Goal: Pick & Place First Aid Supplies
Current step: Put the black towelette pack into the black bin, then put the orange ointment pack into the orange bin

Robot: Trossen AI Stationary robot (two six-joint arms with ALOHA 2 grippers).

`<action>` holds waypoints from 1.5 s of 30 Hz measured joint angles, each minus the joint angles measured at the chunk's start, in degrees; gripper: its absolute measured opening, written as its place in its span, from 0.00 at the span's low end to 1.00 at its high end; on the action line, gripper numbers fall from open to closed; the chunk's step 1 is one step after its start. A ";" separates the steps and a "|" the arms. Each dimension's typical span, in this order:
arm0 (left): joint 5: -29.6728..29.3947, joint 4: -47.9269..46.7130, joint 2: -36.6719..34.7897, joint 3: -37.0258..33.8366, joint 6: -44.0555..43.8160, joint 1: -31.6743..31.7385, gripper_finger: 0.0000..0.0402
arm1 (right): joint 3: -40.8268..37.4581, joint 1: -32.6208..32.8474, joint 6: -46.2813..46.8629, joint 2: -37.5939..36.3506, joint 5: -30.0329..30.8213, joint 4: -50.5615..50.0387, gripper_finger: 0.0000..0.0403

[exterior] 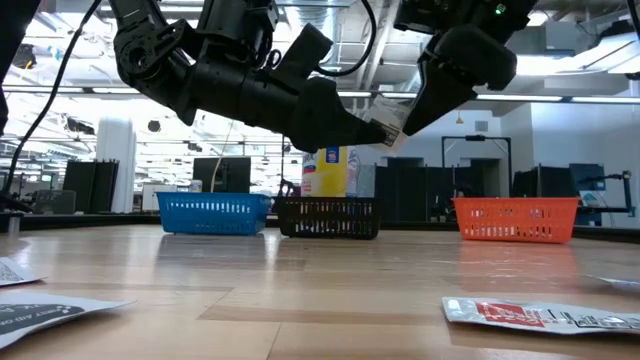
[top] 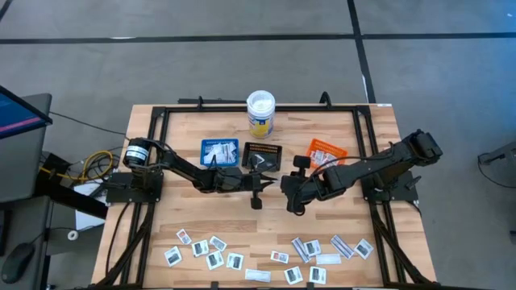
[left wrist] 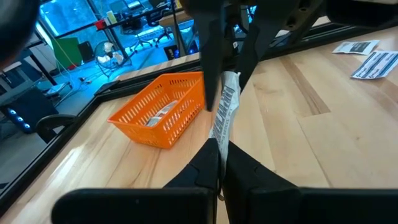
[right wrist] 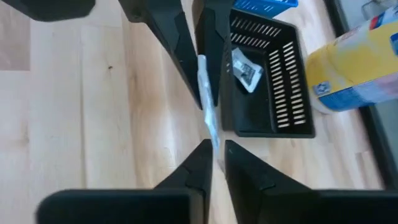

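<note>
Small flat paper packets (top: pixel 214 250), white with dark or red marks, lie scattered along the near edge of the worktop (top: pixel 185 205). Mid-worktop, in the air, the left gripper (top: pixel 260 185) and right gripper (top: pixel 284 187) meet tip to tip. One narrow white packet with dark print (left wrist: pixel 224 112) hangs between them, the left fingers clamped on it, the right fingers slightly open around it. Beyond the fingers sit a blue tray (top: pixel 219 151), black tray (top: pixel 265 155) and orange tray (top: pixel 326 151).

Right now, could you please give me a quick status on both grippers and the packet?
Left gripper shut on packet, mid-air over table centre. Right gripper slightly open around the packet's other end, handover under way. Black tray just behind; nothing blocking.
</note>
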 joint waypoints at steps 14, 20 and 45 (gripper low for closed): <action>-7.22 -0.62 0.00 0.00 -0.21 0.19 0.02 | -0.01 -0.73 1.98 0.00 -2.22 -2.22 0.06; -18.68 -2.88 0.00 -0.02 -0.24 0.45 0.02 | -0.01 -0.69 10.24 0.00 -2.44 -9.23 0.06; -20.03 -9.91 -4.22 0.03 -15.65 1.37 0.29 | -0.03 -1.24 11.35 0.04 -2.43 -8.23 0.06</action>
